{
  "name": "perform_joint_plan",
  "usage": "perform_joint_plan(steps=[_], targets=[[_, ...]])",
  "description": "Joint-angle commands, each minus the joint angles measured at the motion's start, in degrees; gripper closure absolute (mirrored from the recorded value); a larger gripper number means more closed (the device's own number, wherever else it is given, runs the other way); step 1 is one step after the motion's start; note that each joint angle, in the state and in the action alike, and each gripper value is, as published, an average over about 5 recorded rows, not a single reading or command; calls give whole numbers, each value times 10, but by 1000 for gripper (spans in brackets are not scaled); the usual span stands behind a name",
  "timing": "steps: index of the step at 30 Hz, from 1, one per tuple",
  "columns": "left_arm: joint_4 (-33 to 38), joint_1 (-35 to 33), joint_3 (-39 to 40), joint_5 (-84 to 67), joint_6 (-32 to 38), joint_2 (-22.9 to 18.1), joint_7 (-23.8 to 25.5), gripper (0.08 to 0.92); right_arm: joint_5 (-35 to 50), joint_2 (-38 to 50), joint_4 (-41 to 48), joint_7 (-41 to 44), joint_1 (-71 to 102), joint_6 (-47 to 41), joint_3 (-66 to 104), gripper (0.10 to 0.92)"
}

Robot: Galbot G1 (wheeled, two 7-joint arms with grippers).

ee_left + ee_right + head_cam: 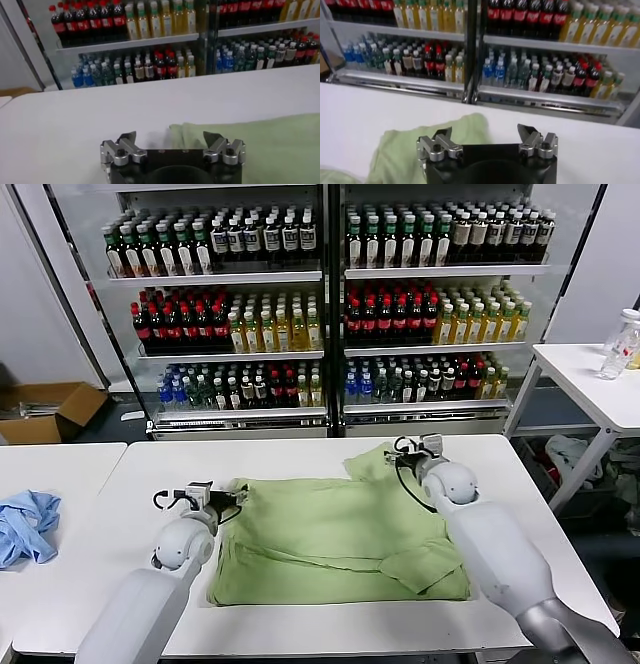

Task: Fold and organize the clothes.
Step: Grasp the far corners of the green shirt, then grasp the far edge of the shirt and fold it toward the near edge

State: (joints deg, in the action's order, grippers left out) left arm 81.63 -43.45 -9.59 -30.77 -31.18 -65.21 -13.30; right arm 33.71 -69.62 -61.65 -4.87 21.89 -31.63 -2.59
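Left claw (172, 145) wide, holding nothing, poised at far-left corner of green polo shirt (340, 534). Right claw (487, 142) likewise wide, above far-right sleeve. Shirt spread flat across white bench (150, 474). Likely to snag one layer only, dragging folds askew. Blue garment (25, 524) visible from head view alone; finger gaps clear only from wrist views.

Head overview, wrist close-ups (shared shirt (340, 539))
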Motion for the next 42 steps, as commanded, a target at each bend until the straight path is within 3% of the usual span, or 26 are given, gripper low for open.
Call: perform_joint_plan(steps=[1,21,24,31,42], targets=[[-46,42,20,-10,0,-6,5,285,-14,-50,114,32,-53,1,-27,235],[-19,-1,18,6,0,-7,33,860,14,-35,85,42,-29,-6,-22,804],[-19,-5,14,3,7,-9,38,907,18,-33,75,39,-23,4,-15,885],[9,-21,-1,-2,37,-10,42,912,38,-8,-5,36,5,11,0,920],[172,-97,-51,-48,64,16,36,912,100,93,-232,19,98,20,49,920]])
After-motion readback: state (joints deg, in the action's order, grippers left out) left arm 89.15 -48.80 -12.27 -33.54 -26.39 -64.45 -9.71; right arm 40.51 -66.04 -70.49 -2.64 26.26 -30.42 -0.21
